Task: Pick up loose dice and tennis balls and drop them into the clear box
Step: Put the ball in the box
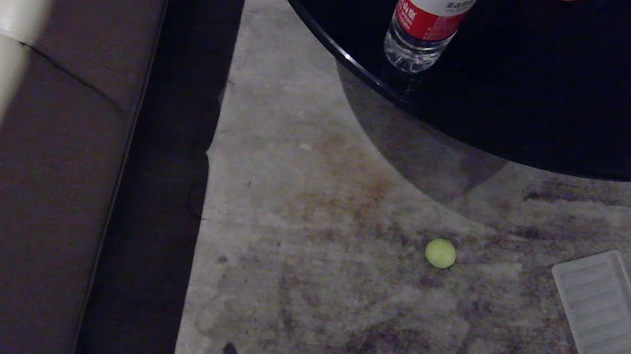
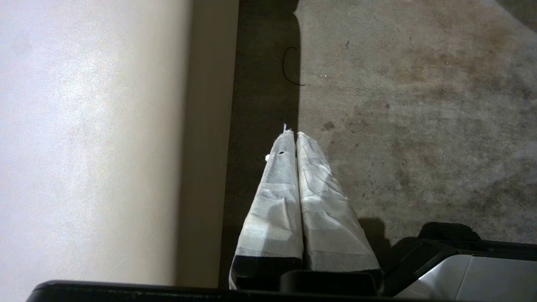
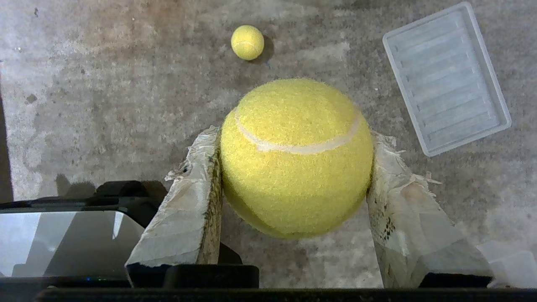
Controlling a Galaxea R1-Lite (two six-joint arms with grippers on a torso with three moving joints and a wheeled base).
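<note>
**Right claw grips one tennis ball; the second lies loose on the floor**

You see in the right wrist view a fuzzy yellow-green tennis ball with a curved white seam, pinched between the two fingers of the right claw. The fingers are wrapped in creased, grubby whitish tape, and they press on the ball's two sides, spread to the ball's width. The ball hangs above the floor, a mottled, stained grey surface with brownish and dark patches.

Your second tennis ball rests on that floor, apart from everything else. Near it, to the robot's right, lies a ribbed plastic piece, a rectangle with rounded corners and raised ridges across it. Whether it is the body of the clear box or only its lid cannot be made out with any certainty, and no dice show.

Your left claw is closed on nothing, its cloth-taped fingers pressed together, beside the cream side of a sofa.

At the far side, a glossy black round counter carries a clear plastic water bottle with a red, white and green label; its print is too small for you to read. A red object at the top edge is cut off.
</note>
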